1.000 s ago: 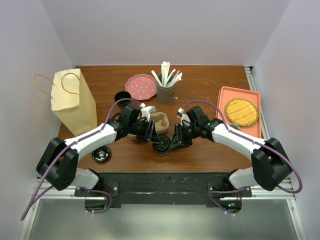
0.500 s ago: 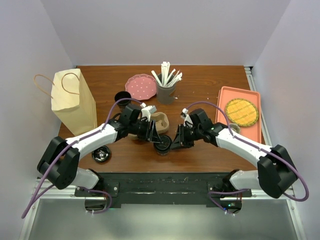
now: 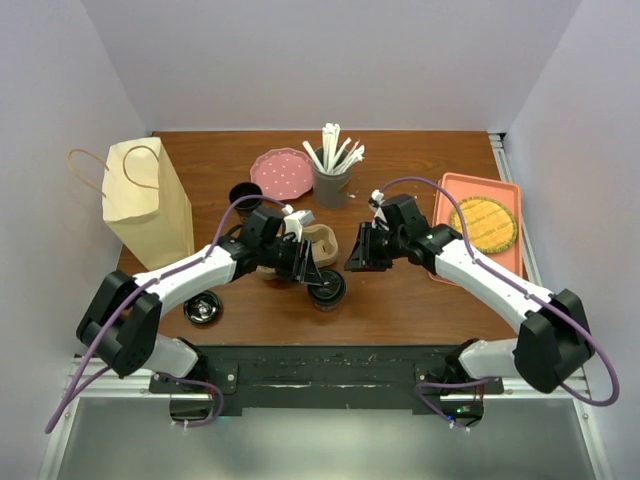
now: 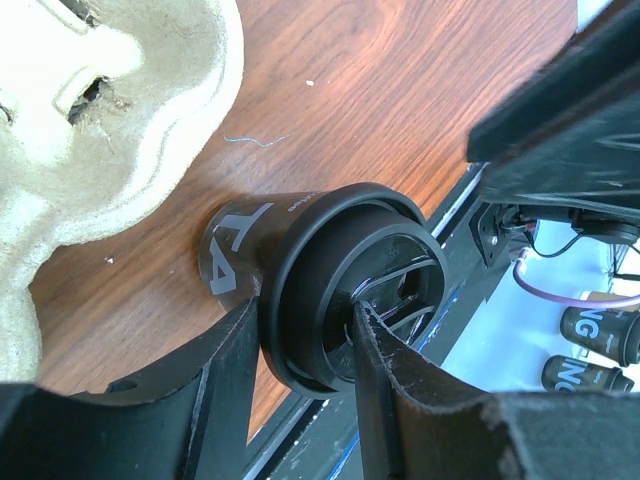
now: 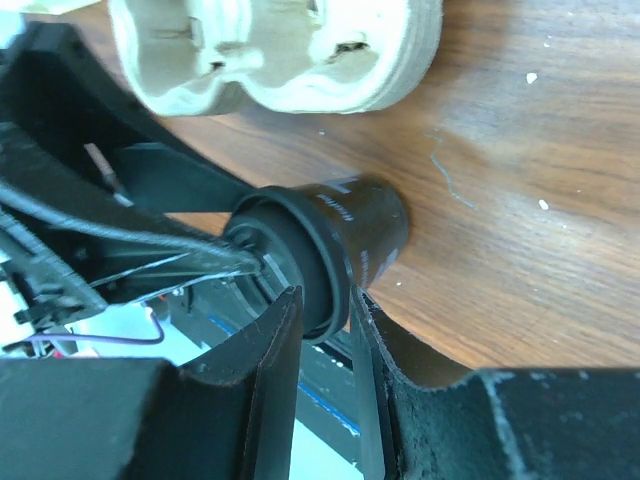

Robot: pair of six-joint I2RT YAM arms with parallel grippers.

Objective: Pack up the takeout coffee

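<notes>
The takeout coffee (image 3: 327, 289), a black cup with white lettering and a black lid, stands near the table's front edge. My left gripper (image 3: 312, 272) is shut on it: in the left wrist view (image 4: 305, 308) one finger sits outside the lid's rim and the other presses on the lid's top, with the cup's lettered side (image 4: 235, 255) beyond. My right gripper (image 3: 352, 262) hangs just up and right of the cup, apart from it. In the right wrist view its fingers (image 5: 325, 295) stand narrowly parted and empty, with the cup (image 5: 370, 225) past the tips.
A moulded cardboard cup carrier (image 3: 318, 243) lies just behind the cup. A paper bag (image 3: 148, 200) stands at the left. A plain black cup (image 3: 244, 194), pink plate (image 3: 281, 172), grey stirrer holder (image 3: 331, 182), orange tray (image 3: 445, 200) and loose lid (image 3: 203, 308) lie around.
My right gripper has drawn back from the cup, up and to the right. My left gripper has stayed on the cup, which has not moved.
</notes>
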